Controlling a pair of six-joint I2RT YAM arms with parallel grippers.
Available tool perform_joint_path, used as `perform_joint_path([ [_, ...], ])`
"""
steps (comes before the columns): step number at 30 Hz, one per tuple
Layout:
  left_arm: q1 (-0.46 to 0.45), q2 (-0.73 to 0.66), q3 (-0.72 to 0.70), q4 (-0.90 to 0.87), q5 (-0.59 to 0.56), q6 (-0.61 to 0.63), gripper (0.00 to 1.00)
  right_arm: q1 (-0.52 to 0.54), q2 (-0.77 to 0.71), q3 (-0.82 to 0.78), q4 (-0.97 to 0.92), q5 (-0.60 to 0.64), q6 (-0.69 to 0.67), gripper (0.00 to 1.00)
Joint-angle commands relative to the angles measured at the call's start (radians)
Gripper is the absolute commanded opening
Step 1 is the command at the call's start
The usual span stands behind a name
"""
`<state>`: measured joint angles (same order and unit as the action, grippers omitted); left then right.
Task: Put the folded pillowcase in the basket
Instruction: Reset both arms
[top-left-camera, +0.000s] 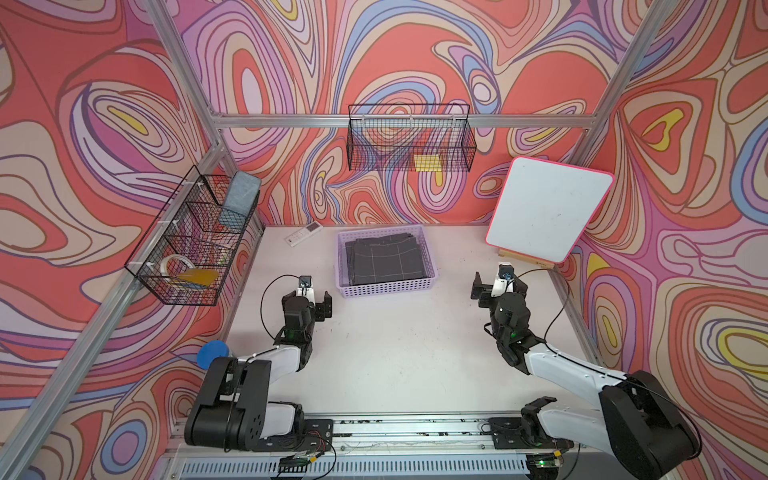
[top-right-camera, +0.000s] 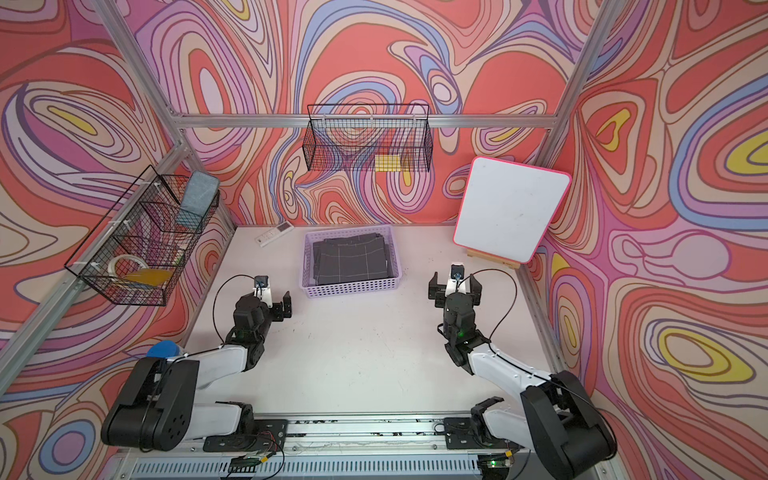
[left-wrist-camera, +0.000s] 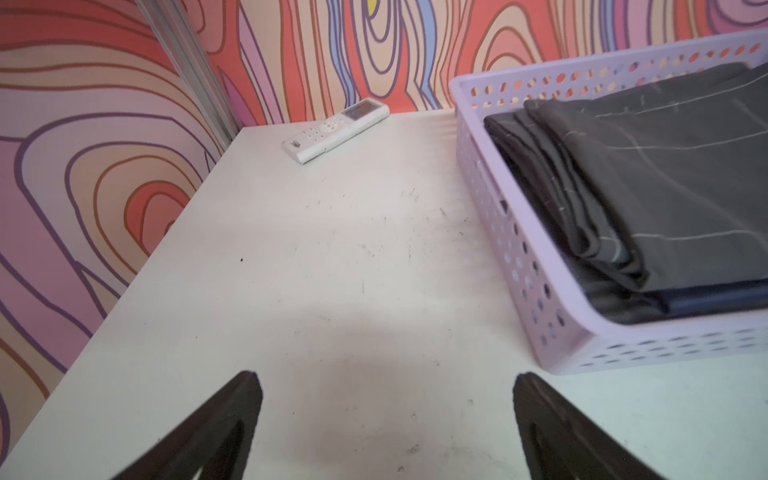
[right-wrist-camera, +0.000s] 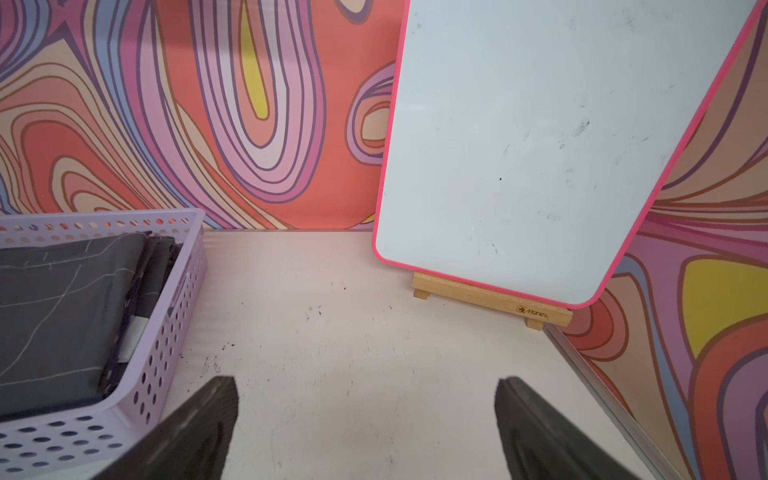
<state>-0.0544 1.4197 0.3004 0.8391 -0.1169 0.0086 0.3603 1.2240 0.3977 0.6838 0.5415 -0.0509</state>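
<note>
The folded pillowcase (top-left-camera: 384, 259) — dark grey cloth with thin pale lines — lies flat inside the lilac basket (top-left-camera: 388, 287), covering most of its floor and, in both top views, wholly within the rim. The basket stands on the white tabletop (top-left-camera: 395, 357) toward the back wall, about midway across. The left pincer (left-wrist-camera: 386, 378) hangs over bare tabletop just beside the basket's near left corner, its jaws spread wide apart and empty. The left wrist view shows the cloth's folded edges stacked along the perforated side wall. The right pincer (right-wrist-camera: 365, 380) is likewise wide apart and empty, off the basket's near right corner, between it and the pink-edged whiteboard (right-wrist-camera: 540, 145). That board leans on a small wooden easel (right-wrist-camera: 490, 299) in the far right corner. A white remote control (left-wrist-camera: 336, 129) lies by the back wall, just left of the basket and apart from it. A black wire basket (top-left-camera: 409, 141) hangs on the back wall — and a second wire basket (top-left-camera: 191, 241) on the left wall.
</note>
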Motion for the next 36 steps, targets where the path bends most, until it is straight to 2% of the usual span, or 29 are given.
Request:
perform_joint_path([
  [1,0.02,0.108,-0.026,0.228,0.046,-0.01,0.99,-0.025,0.012,0.007,0.08,-0.003,-0.027,0.98],
  [2,0.02,0.14,-0.021,0.271,0.047,0.001,0.99,-0.029,0.014,0.004,0.079,-0.004,-0.027,0.98],
  [4,0.022,0.093,0.055,0.041,0.042,-0.014,0.99,-0.049,0.019,-0.002,0.085,-0.003,-0.014,0.98],
  [6,0.027,0.128,0.079,0.056,0.054,-0.004,0.99,-0.07,0.031,-0.006,0.086,-0.02,0.007,0.98],
  [8,0.03,0.108,0.09,-0.003,0.042,-0.02,0.99,-0.088,0.054,-0.007,0.094,-0.038,0.015,0.98],
  [10,0.03,0.123,0.071,0.061,0.034,-0.019,0.99,-0.107,0.085,0.004,0.097,-0.05,0.008,0.98],
  [12,0.03,0.11,0.083,0.016,0.04,-0.018,0.99,-0.131,0.12,0.011,0.109,-0.075,0.002,0.98],
  [17,0.03,0.115,0.079,0.035,0.038,-0.018,0.99,-0.188,0.252,0.021,0.178,-0.148,0.014,0.98],
  [22,0.03,0.117,0.077,0.04,0.038,-0.018,0.99,-0.222,0.438,0.011,0.4,-0.175,0.007,0.98],
  [24,0.03,0.117,0.078,0.038,0.039,-0.017,0.99,-0.242,0.418,0.013,0.346,-0.206,0.037,0.98],
  [28,0.03,0.117,0.078,0.038,0.038,-0.016,0.99,-0.274,0.442,-0.021,0.417,-0.223,0.076,0.98],
  [30,0.03,0.117,0.078,0.038,0.039,-0.017,0.99,-0.275,0.501,-0.018,0.508,-0.217,0.05,0.98],
  [31,0.03,0.117,0.078,0.038,0.039,-0.017,0.99,-0.279,0.469,0.012,0.369,-0.26,0.071,0.98],
  [32,0.03,0.117,0.078,0.037,0.039,-0.017,0.99,-0.281,0.495,0.026,0.403,-0.227,0.059,0.98],
  [34,0.03,0.117,0.077,0.038,0.039,-0.017,0.99,-0.286,0.481,0.039,0.336,-0.243,0.081,0.98],
  [36,0.03,0.117,0.078,0.04,0.039,-0.017,0.99,-0.287,0.485,0.041,0.349,-0.242,0.078,0.98],
])
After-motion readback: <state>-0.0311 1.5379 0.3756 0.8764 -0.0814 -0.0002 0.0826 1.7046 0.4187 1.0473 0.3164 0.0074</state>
